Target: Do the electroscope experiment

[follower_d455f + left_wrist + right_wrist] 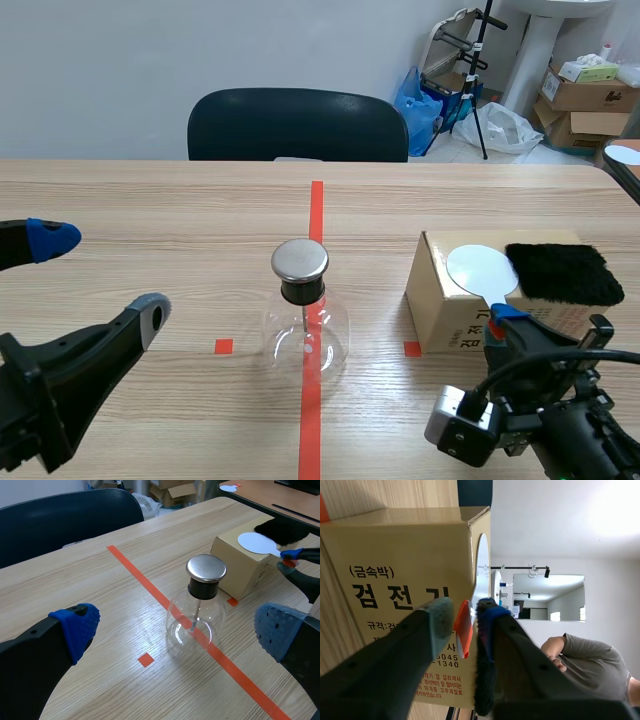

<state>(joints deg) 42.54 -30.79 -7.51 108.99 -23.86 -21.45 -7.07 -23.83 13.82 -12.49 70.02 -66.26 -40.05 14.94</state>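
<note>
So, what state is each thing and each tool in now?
electroscope flask: upright on the red tape line, capped, untouched.
cardboard box: closed, on the table.
white disc paddle: flat on the box, handle past its edge.
black cloth: lying on the box beside the paddle.
left tool: open, short of the flask.
right tool: closing on the paddle's handle.

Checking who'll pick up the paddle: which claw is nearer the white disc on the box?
Right. The right claw sits right by the white disc; the left claw is far off, beyond the glass flask.
</note>
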